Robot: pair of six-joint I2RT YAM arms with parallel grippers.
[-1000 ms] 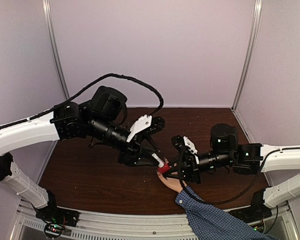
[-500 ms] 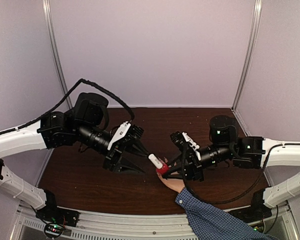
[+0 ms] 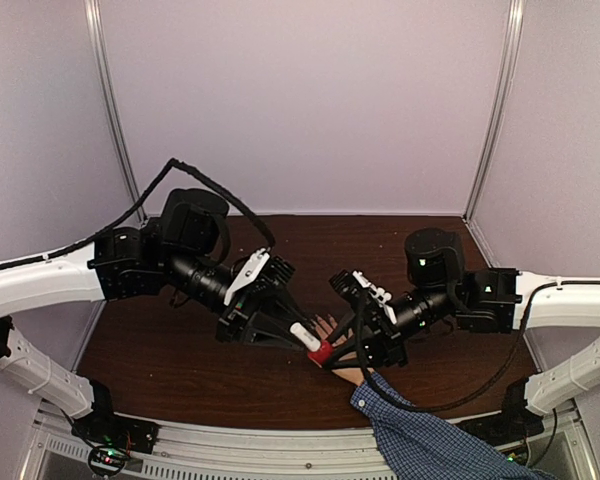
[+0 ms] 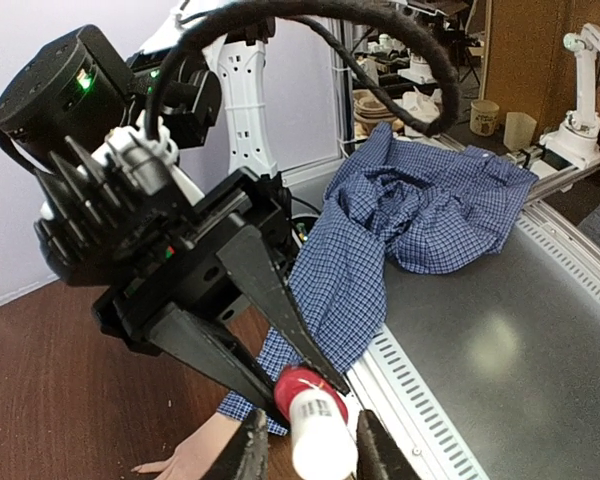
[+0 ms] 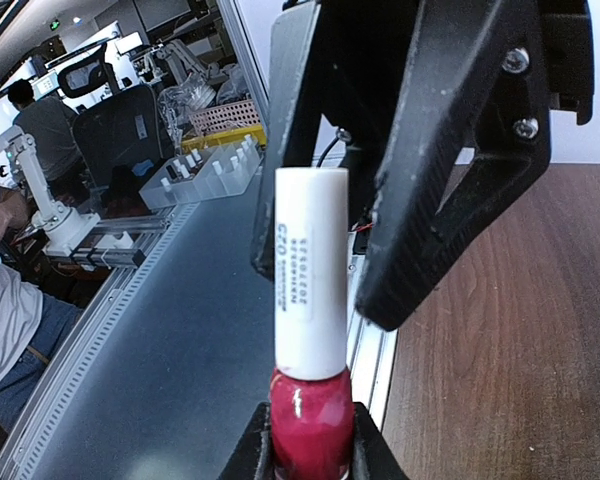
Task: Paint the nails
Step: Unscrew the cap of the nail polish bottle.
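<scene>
1. Resting on the dark wooden surface [image 3: 180, 360], the human hand [image 3: 346, 373] lies near the front edge, between the two arms. Its nails are too small in every view to tell painted from bare.
2. The hand reaches in under the spot where the two grippers meet. A blue checked sleeve [image 3: 420, 440] runs back from the wrist and crosses the metal rail [image 3: 230, 440] at the near edge.
3. Just over the hand is a small red polish bottle [image 5: 310, 418] with a long white cap [image 5: 311, 270]. In the overhead view it is tilted, with the cap pointing toward the left arm. The bottle does not touch the hand.
4. The right gripper [image 5: 308, 452] pinches the bottle's red body, its black fingers [image 4: 265, 285] pressed against the glass on both sides.
5. The left gripper [image 4: 310, 455] faces it from the opposite side, its fingers [image 4: 252, 452] flanking the white cap. They stand partly spread, and whether they press on the cap I cannot tell.
6. Both arms stretch inward from the sides of the surface, white links behind black wrists, with pale lilac walls [image 3: 300, 100] around them
</scene>
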